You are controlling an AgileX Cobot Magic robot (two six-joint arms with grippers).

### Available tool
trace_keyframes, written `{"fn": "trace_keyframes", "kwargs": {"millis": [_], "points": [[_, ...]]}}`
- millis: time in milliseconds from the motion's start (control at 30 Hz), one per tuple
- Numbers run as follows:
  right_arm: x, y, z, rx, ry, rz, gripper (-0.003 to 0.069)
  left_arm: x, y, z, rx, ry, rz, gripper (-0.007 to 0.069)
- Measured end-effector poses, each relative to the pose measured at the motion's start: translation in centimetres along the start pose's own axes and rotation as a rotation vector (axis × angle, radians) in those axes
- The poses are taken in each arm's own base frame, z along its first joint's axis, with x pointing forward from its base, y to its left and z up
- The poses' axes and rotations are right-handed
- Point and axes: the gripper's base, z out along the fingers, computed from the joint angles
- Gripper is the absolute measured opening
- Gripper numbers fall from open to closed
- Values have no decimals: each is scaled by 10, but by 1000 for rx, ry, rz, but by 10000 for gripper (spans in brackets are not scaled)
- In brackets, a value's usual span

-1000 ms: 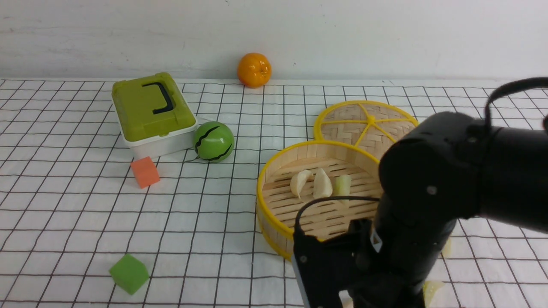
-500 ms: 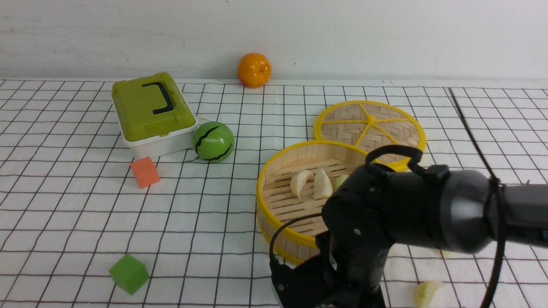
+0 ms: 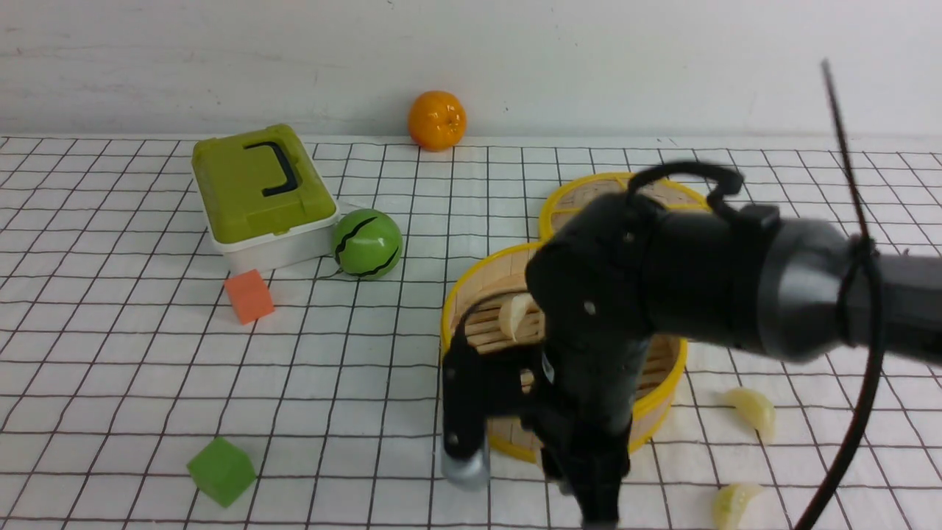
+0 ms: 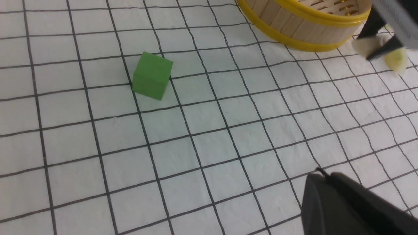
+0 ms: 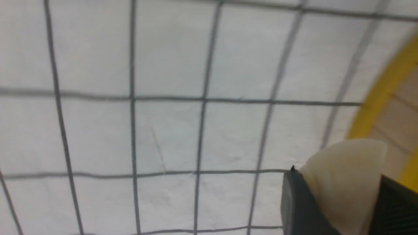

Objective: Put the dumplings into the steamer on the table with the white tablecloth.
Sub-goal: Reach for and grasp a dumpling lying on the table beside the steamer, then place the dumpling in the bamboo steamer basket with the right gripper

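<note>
Black and idle, the left gripper [image 4: 339,202] hangs over the gridded white tablecloth [image 4: 209,147], jaws pressed together on nothing, likely parked clear of the work. A matte, square-edged green cube [image 4: 152,75] sits near it. Further right stands the steamer [image 3: 478,283], pale bamboo strips between glossy yellow rims, with a creamy dumpling [image 3: 515,313] showing on its slatted floor. Just outside its near wall the right gripper [image 5: 343,209] pinches a smooth cream held dumpling [image 5: 343,169] low over the cloth, presumably to lift it over the rim. Rightmost, a pale loose dumpling [image 3: 752,411] and a yellowish dumpling [image 3: 736,504] lie on the cloth.
</note>
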Motion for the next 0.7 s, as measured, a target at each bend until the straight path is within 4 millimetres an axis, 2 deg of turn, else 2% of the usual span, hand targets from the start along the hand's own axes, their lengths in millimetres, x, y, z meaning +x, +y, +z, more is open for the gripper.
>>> {"fn": "trace_keyframes", "kwargs": {"millis": [100, 200, 267, 300, 333, 433, 500, 533, 600, 700], "points": [[-9, -22, -33, 59, -95, 277, 229, -1, -1, 0, 7, -15, 0, 1], [-10, -46, -44, 88, -152, 517, 229, -2, -1, 0, 14, -28, 0, 1], [-8, -56, -42, 90, -160, 608, 229, -2, -1, 1, 16, -30, 0, 1], [-6, -68, -33, 88, -165, 716, 229, -3, -1, 1, 16, -32, 0, 1], [-6, -70, -32, 89, -166, 728, 229, -3, -1, 1, 16, -32, 0, 1], [-2, -87, 2, 40, -141, 919, 229, -3, -2, 1, 19, -30, -2, 1], [-1, -90, 12, 24, -128, 957, 229, -2, -2, 1, 20, -28, -3, 1], [-1, -93, 26, -5, -109, 1003, 229, -2, -2, 1, 21, -28, -4, 1], [-1, -95, 40, -32, -95, 1038, 229, -2, -2, 1, 22, -28, -5, 1], [-4, -97, 51, -51, -104, 1059, 229, -2, -2, 1, 21, -26, -5, 2]]}}
